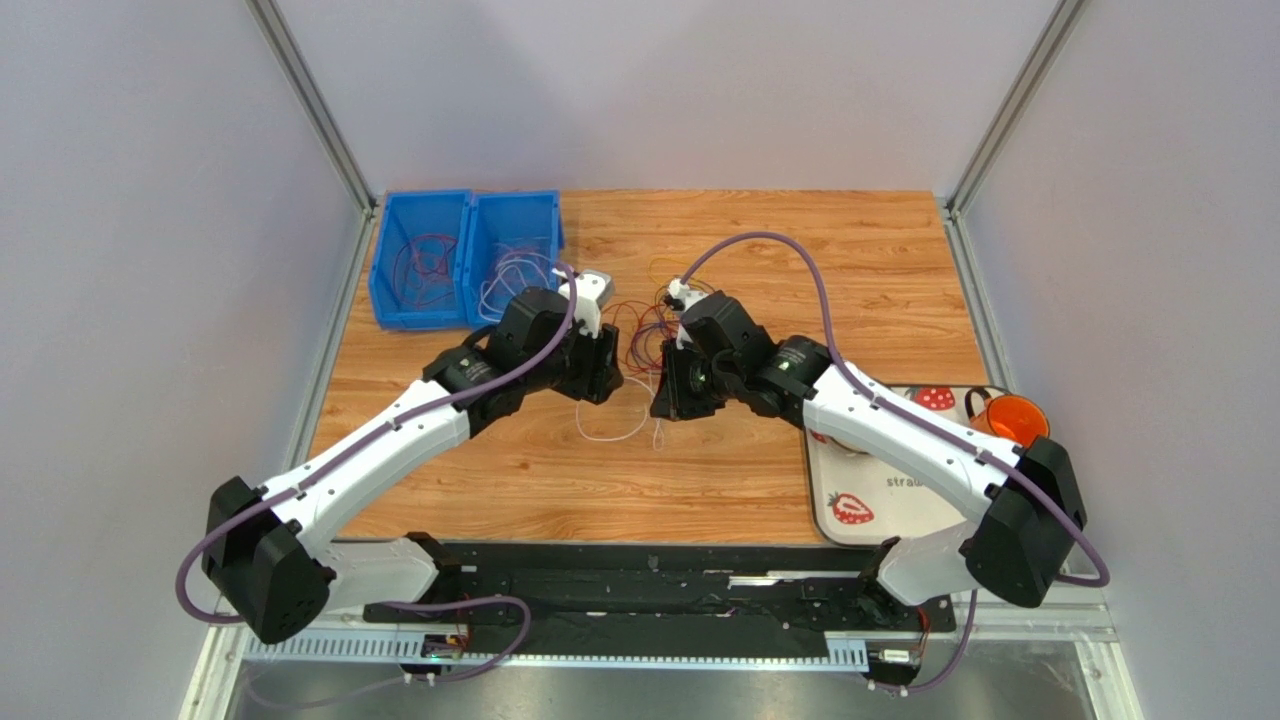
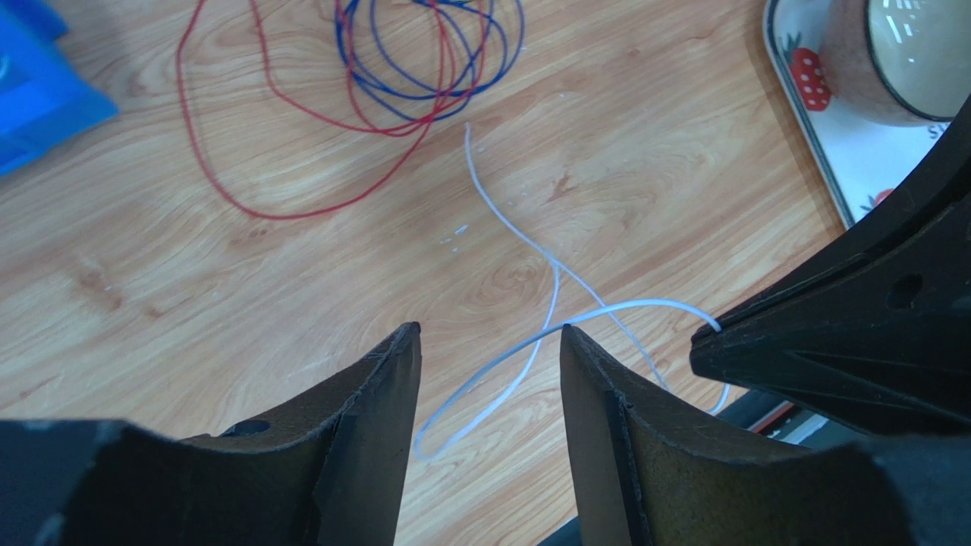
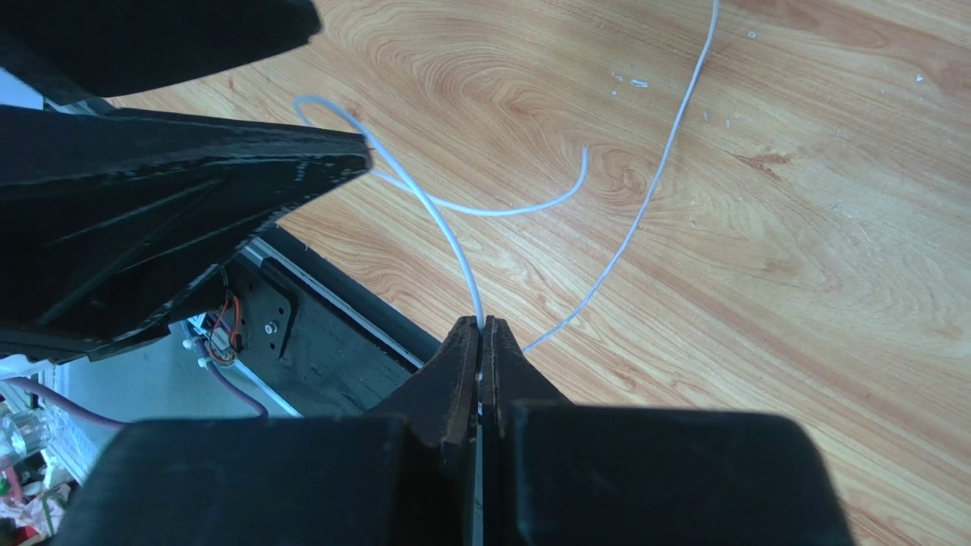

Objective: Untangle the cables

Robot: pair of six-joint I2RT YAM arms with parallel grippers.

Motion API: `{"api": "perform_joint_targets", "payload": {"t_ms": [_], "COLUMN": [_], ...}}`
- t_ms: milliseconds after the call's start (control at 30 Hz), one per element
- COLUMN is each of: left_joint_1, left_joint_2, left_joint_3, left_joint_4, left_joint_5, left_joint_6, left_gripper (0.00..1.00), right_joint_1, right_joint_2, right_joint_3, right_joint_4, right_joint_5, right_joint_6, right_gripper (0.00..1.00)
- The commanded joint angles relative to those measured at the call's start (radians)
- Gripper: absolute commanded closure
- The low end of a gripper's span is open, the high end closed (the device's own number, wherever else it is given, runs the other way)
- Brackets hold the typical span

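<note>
**Condition.** The right hand (image 3: 480, 328) is pressed together, pinching the white cable (image 3: 455, 242) at its very tips. The left hand (image 2: 488, 341) is spread, with the same cable passing between its fingers but not gripped. From there the white cable trails across the surface (image 1: 842, 270) towards the red cable (image 2: 285, 213) and blue cable (image 2: 433, 117), which lie coiled and overlapping beyond. Its far tip stops just short of them; whether it is free cannot be told.

**Risks, as judged.**
1. Slip: the pinch is on the tips only, so a sharp pull on so fine a wire could draw it out.
2. Snag: in the right wrist view the cable loops over a tip of the left hand, and tension could catch it there.
3. Missed grasp: the slack strand may shift sideways as the left hand closes.
4. Dragging: if the far end is caught, pulling would tighten the red and blue coils.
5. Contact: the two hands sit very near each other, so any inward move risks a knock.
</note>
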Motion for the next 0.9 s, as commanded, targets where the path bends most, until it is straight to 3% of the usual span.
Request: {"api": "perform_joint_targets", "payload": {"t_ms": [0, 100, 267, 367, 500, 633, 733, 867], "left_joint_1": [-0.006, -0.006, -0.007, -0.010, -0.018, -0.017, -0.017, -0.017], "left_joint_2": [0.027, 0.031, 0.041, 0.033, 0.016, -0.008, -0.011, -0.004], "left_joint_3": [0.021, 0.021, 0.024, 0.020, 0.023, 0.040, 0.079, 0.168], "left_joint_4": [0.089, 0.095, 0.099, 0.096, 0.081, 0.053, -0.014, -0.106], "left_joint_5": [0.105, 0.089, 0.134, 0.146, 0.160, 0.128, 0.051, -0.058], "left_joint_6": [0.057, 0.064, 0.062, 0.061, 0.048, 0.028, 0.019, 0.019], "left_gripper": [0.44, 0.47, 0.60, 0.71, 0.96, 1.00, 1.00, 1.00], "right_joint_1": [0.005, 0.005, 0.005, 0.005, 0.005, 0.005, 0.005, 0.005], "right_joint_2": [-0.041, -0.054, -0.072, -0.069, -0.066, -0.061, -0.063, -0.072], "right_joint_3": [0.045, 0.048, 0.045, 0.045, 0.047, 0.051, 0.056, 0.053], "right_joint_4": [-0.020, -0.031, -0.034, -0.034, -0.036, -0.042, -0.063, -0.092], "right_joint_5": [0.014, 0.017, 0.031, 0.032, 0.034, 0.055, 0.089, 0.135], "right_joint_6": [-0.027, -0.031, -0.034, -0.036, -0.033, -0.022, -0.016, -0.005], "right_gripper": [1.00, 1.00, 1.00, 1.00, 1.00, 0.99, 0.75, 0.50]}}
